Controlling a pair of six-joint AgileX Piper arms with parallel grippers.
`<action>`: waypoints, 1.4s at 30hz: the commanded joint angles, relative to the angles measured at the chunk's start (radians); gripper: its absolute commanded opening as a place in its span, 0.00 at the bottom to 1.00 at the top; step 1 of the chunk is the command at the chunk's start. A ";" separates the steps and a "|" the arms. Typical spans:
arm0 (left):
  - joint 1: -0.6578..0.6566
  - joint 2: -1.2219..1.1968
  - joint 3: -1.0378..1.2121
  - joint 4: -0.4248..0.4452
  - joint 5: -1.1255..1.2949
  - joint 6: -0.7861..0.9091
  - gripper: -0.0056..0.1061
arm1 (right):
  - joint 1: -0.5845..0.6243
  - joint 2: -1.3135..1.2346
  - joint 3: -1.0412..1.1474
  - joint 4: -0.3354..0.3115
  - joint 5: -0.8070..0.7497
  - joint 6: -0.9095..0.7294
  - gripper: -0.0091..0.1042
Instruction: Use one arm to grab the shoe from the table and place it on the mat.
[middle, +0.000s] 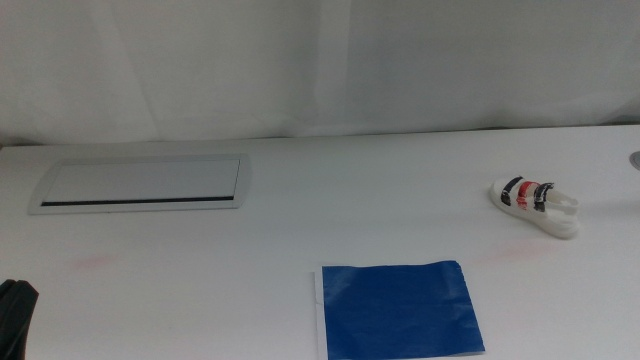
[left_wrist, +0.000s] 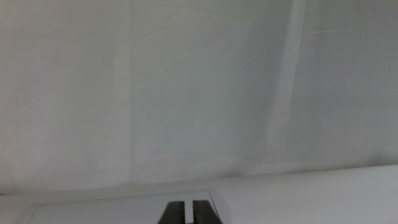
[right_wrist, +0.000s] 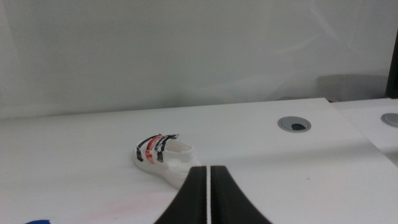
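Observation:
The shoe, a small white sandal with navy and red straps, lies on the white table at the right. The deep-blue mat lies flat at the front middle, apart from the shoe. The right wrist view shows the shoe a little beyond my right gripper, whose jaws are shut and empty. My left gripper is shut and empty, pointing at the back curtain. Only a dark part of the left arm shows at the bottom left corner of the middle view.
A grey inset panel sits in the table at the back left. A round grey cable grommet lies behind the shoe near the table's right edge. A white curtain closes the back.

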 joint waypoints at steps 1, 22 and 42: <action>0.002 -0.003 0.038 -0.003 -0.016 -0.006 0.02 | -0.005 0.000 0.006 -0.005 -0.007 -0.005 0.06; 0.002 -0.003 0.038 -0.003 -0.016 -0.006 0.02 | -0.005 0.009 -0.075 0.217 -0.001 -0.001 0.98; 0.002 -0.003 0.038 -0.003 -0.016 -0.006 0.02 | -0.005 0.766 -0.933 0.176 0.696 -0.298 0.98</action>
